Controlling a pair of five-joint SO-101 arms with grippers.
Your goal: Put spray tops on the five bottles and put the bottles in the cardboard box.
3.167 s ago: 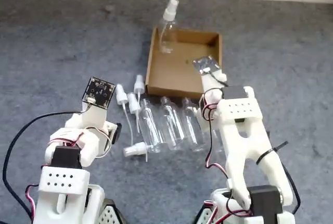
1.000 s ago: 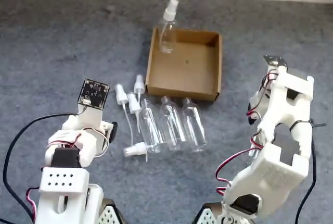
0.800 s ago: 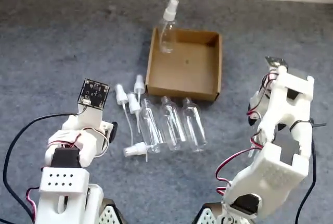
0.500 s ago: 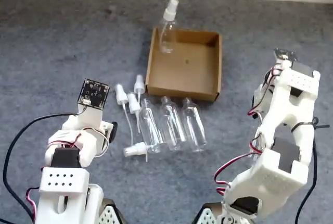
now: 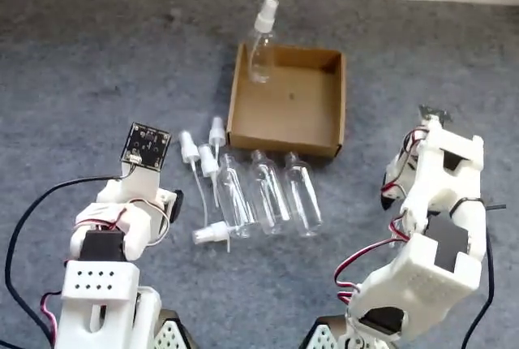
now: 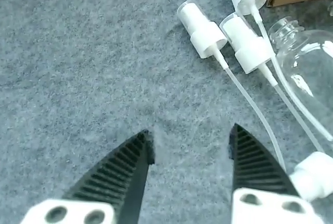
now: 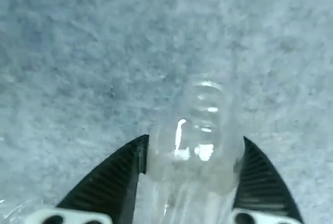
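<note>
Clamping in the right end effector (image 7: 191, 143) an uncapped bottle (image 7: 204, 104), near the right edge of the tabletop (image 5: 97, 49); likely risking a slip or twist on slick plastic. Holding the left end effector (image 6: 190, 140) partly open beside loose spray tops (image 6: 203, 28); possibly risking snagged tubes.

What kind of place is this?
Likely a robotics test bench: two white arms with exposed wiring, a grey felt-covered table, and clear bottles, spray tops and a cardboard box laid out for practice.

bottle (image 7: 200, 146): base cut by edge | spray top (image 6: 317, 174): half cut off
</note>
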